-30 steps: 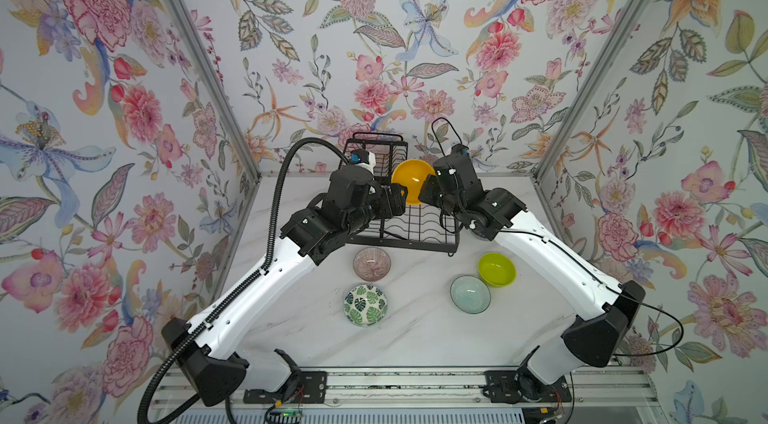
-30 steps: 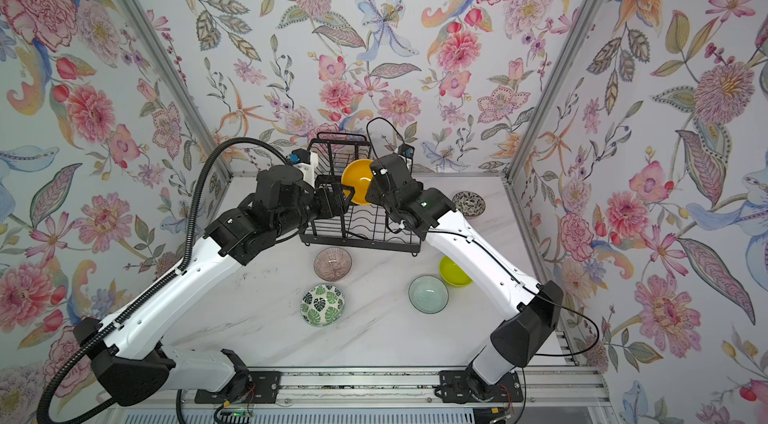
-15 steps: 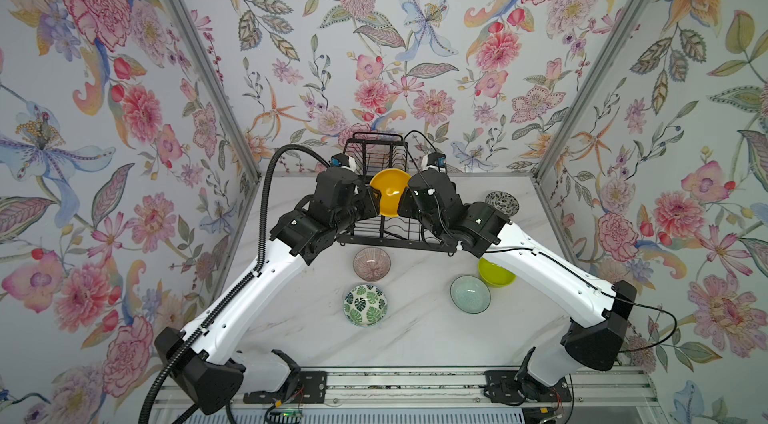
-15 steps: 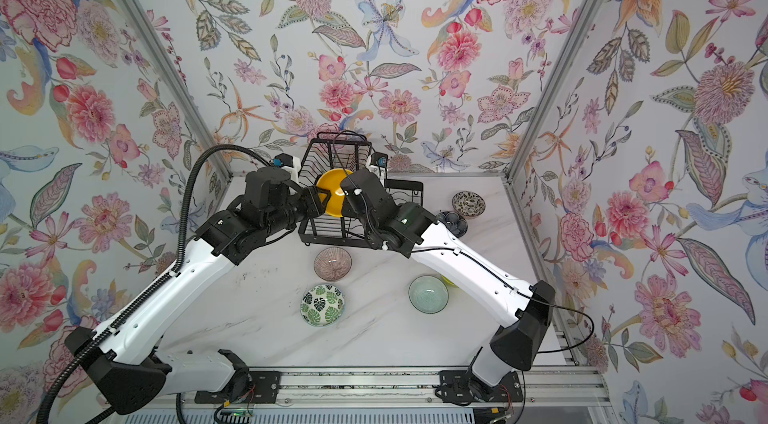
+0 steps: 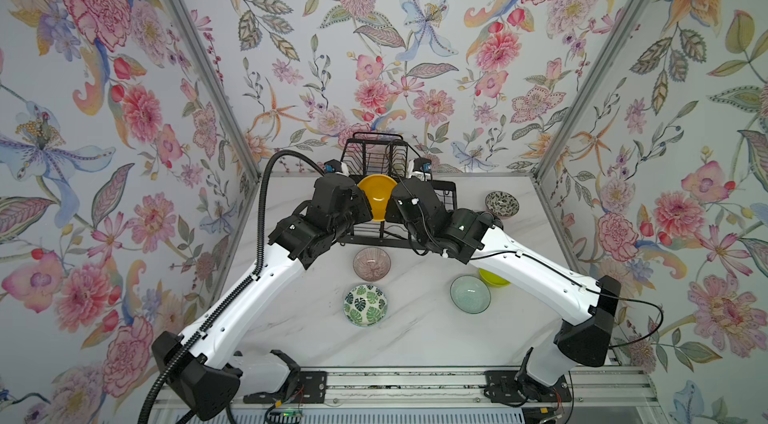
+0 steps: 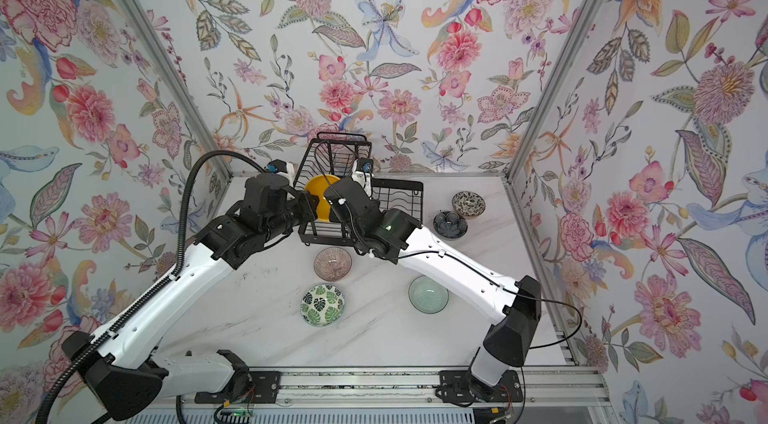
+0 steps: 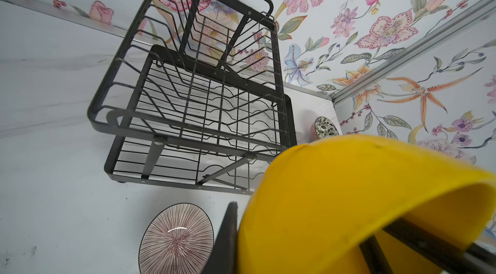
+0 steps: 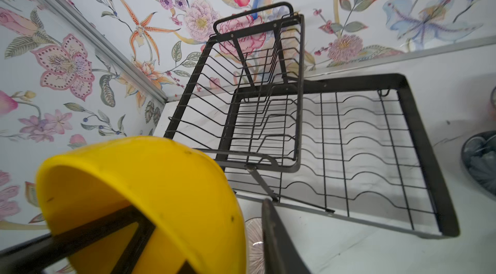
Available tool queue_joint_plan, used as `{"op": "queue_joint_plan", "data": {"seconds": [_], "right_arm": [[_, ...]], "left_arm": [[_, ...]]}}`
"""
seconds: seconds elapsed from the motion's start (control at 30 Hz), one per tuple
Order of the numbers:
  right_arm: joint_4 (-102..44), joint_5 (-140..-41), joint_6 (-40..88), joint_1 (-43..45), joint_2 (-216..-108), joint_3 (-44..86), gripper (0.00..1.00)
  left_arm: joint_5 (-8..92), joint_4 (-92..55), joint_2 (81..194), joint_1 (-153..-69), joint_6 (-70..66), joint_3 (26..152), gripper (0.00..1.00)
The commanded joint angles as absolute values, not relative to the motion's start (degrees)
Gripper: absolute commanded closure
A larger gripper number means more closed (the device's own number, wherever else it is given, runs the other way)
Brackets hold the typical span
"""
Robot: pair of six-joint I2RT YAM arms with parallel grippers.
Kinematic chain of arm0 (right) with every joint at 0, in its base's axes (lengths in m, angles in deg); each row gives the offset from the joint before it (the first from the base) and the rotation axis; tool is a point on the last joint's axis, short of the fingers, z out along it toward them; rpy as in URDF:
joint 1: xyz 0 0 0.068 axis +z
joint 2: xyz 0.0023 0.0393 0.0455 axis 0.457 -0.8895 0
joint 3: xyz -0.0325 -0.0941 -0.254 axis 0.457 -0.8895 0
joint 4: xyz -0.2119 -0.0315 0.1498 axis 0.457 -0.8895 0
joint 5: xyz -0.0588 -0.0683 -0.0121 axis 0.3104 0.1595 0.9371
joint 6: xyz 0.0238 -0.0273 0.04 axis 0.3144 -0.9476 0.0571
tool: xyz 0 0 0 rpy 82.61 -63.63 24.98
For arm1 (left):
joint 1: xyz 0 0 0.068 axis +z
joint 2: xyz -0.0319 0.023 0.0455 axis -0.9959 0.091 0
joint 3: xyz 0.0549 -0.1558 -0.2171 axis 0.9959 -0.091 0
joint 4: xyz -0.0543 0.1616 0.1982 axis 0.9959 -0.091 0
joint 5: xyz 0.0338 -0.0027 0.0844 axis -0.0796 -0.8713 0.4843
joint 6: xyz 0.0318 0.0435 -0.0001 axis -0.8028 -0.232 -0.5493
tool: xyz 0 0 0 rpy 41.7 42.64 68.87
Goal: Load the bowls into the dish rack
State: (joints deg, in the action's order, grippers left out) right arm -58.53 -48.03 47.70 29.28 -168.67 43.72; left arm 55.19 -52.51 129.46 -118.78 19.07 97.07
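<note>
Yellow bowl (image 5: pixel 376 197): It is up in the air, over the near side of the dish rack (image 5: pixel 376 147). It is tipped on its edge and touches no wire.
Left claw (image 5: pixel 365 206): It is clamped on one side of the rim, one finger inside and one outside. We think it carries the bowl.
Right claw (image 5: pixel 390 203): It is at the other side of the rim. Its fingers (image 8: pixel 271 232) stand a little apart, with a thin gap by the outside one, so we think it is not squeezing.
Why tipped: We guess a bowl on edge can slide between the wavy wires.
Rack: It stands at the back of the counter (image 5: pixel 415 339), and we see no bowl in it.
Other bowls: These sit on the counter. The striped pink bowl (image 5: pixel 371 263) and leaf bowl (image 5: pixel 365 304) are in front. The pale blue bowl (image 5: pixel 470 294), green bowl (image 5: pixel 492 277), dark blue bowl (image 6: pixel 450 224) and spotty bowl (image 5: pixel 502 204) are off to the right.
</note>
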Motion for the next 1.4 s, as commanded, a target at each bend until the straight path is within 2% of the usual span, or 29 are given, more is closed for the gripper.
{"op": "queue_joint_plan", "data": {"seconds": [0.0, 0.17, 0.23, 0.33, 0.37, 0.5, 0.63, 0.8, 1.0, 1.13, 1.17, 1.23, 1.37], "right_arm": [[-57.6, -49.2, 50.7, 26.9, -166.9, 44.9, 0.6], [-55.6, -56.4, 53.1, 23.8, -164.6, 44.3, 0.4], [-54.2, -56.9, 54.5, 23.2, -162.8, 43.2, 0.28], [-52.2, -59.5, 59.8, 20.7, -159.6, 41.0, 0.02], [-51.9, -59.8, 61.4, 19.9, -158.6, 40.5, 0.01], [-53.6, -58.4, 71.9, 15.3, -154.0, 39.0, 0.01], [-56.6, -57.9, 90.8, 10.3, -150.4, 38.4, 0.01], [-55.5, -62.0, 107.6, 7.8, -149.3, 37.8, 0.01], [-48.5, -65.0, 115.4, 8.9, -150.0, 35.3, 0.01], [-45.0, -63.4, 117.5, 10.4, -149.3, 32.3, 0.02], [-43.5, -62.9, 118.1, 10.5, -149.0, 31.0, 0.04], [-40.7, -61.6, 119.6, 10.7, -148.2, 28.2, 0.16], [-36.5, -60.6, 121.2, 10.6, -147.6, 24.6, 0.22]], "left_arm": [[58.6, -48.2, 127.3, -117.9, 18.7, 98.4, 1.0], [62.5, -42.0, 128.8, -117.9, 15.4, 99.3, 1.0], [65.2, -38.9, 130.6, -117.9, 13.4, 100.0, 1.0], [69.5, -36.0, 133.3, -117.9, 10.6, 101.5, 1.0], [70.0, -34.5, 133.9, -117.9, 9.6, 101.6, 1.0], [70.6, -23.7, 136.0, -119.2, 4.5, 99.1, 1.0], [73.6, -13.5, 138.9, -123.1, -2.6, 97.2, 1.0], [73.5, -6.7, 143.5, -126.6, -6.0, 97.8, 1.0], [74.1, 1.1, 149.2, -130.8, -9.9, 98.2, 1.0], [74.6, 3.8, 151.8, -132.9, -12.1, 99.4, 1.0], [74.9, 4.4, 152.2, -133.3, -12.8, 99.5, 1.0], [75.6, 5.3, 152.8, -134.0, -12.9, 99.5, 1.0], [76.4, 7.4, 152.5, -134.5, -12.7, 97.8, 1.0]]}}
